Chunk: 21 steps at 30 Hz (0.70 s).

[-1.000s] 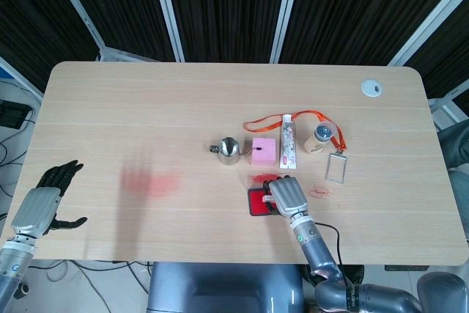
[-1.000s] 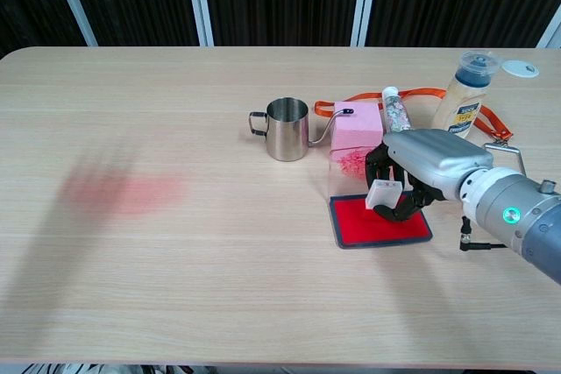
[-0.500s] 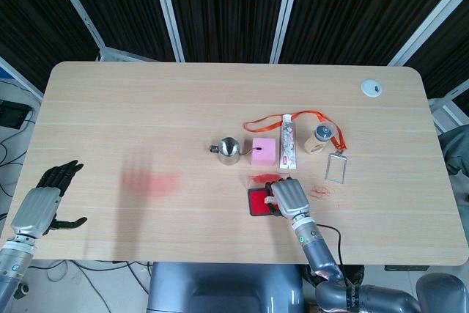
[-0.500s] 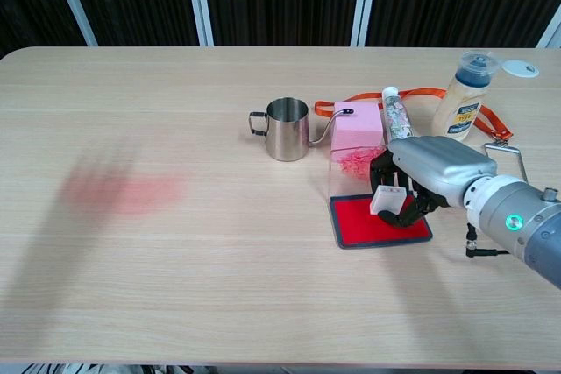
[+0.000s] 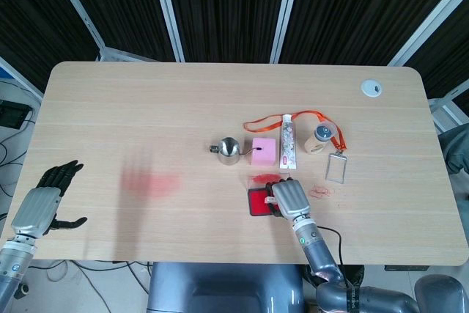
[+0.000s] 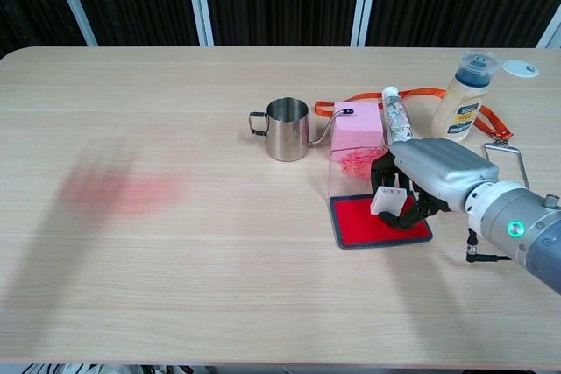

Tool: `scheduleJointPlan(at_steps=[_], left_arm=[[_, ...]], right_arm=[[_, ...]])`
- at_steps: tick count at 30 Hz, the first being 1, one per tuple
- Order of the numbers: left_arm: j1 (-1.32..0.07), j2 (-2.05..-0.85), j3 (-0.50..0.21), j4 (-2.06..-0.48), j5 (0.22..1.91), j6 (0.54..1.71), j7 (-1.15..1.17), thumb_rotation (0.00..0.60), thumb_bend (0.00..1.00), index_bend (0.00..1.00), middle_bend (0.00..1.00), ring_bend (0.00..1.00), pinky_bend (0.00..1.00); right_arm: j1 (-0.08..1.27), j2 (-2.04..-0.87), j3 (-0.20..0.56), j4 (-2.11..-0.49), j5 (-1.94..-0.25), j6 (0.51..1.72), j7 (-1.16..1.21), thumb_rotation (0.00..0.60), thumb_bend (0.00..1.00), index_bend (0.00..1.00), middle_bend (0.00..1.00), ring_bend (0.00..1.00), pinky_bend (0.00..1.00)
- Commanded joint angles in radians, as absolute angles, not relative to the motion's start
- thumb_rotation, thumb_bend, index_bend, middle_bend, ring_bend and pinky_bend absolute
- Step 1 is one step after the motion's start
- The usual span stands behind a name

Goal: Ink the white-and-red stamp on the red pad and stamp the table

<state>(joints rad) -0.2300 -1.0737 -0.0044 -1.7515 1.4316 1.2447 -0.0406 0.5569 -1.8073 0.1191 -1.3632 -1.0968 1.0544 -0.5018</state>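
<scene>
Right hand (image 6: 431, 183), lower right of centre in the chest view, pinching the white stamp (image 6: 387, 198) over the red ink pad (image 6: 366, 227), just below the pink block (image 6: 358, 126). Left hand (image 5: 45, 202), far lower left in the head view, fingers spread, holding nothing.

No text can be read; the label on the bottle (image 6: 465, 100) is too small to make out.

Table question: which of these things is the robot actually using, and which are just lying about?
In use: white-and-red stamp, held by the right hand; red pad; table.

Lying about: steel cup, pink block, bottle, orange lanyard, tube.
</scene>
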Motion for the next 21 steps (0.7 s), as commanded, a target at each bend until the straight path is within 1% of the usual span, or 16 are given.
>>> scheduleJointPlan(at_steps=[1, 12, 16, 21], left_arm=[[-0.230, -1.074, -0.004, -1.751, 1.432, 1.245, -0.041, 0.600, 0.00, 0.00, 0.00, 0.00, 0.00], [-0.230, -1.074, -0.004, -1.751, 1.434, 1.246, -0.041, 0.600, 0.00, 0.00, 0.00, 0.00, 0.00], [-0.229, -1.074, -0.003, -1.750, 1.435, 1.248, -0.039, 0.600, 0.00, 0.00, 0.00, 0.00, 0.00], [-0.228, -1.075, -0.002, -1.750, 1.435, 1.249, -0.036, 0.600, 0.00, 0.00, 0.00, 0.00, 0.00]], right_arm=[[0.558, -1.805, 0.121, -1.368, -1.101, 1.058, -0.503, 0.600, 0.60, 0.78, 0.67, 0.51, 0.45], [0.561, -1.760, 0.142, -1.429, -1.127, 1.093, -0.514, 0.600, 0.60, 0.78, 0.67, 0.51, 0.45], [0.553, -1.709, 0.148, -1.471, -1.138, 1.112, -0.513, 0.600, 0.60, 0.78, 0.67, 0.51, 0.45], [0.533, -1.636, 0.136, -1.502, -1.155, 1.128, -0.500, 0.600, 0.61, 0.78, 0.67, 0.51, 0.45]])
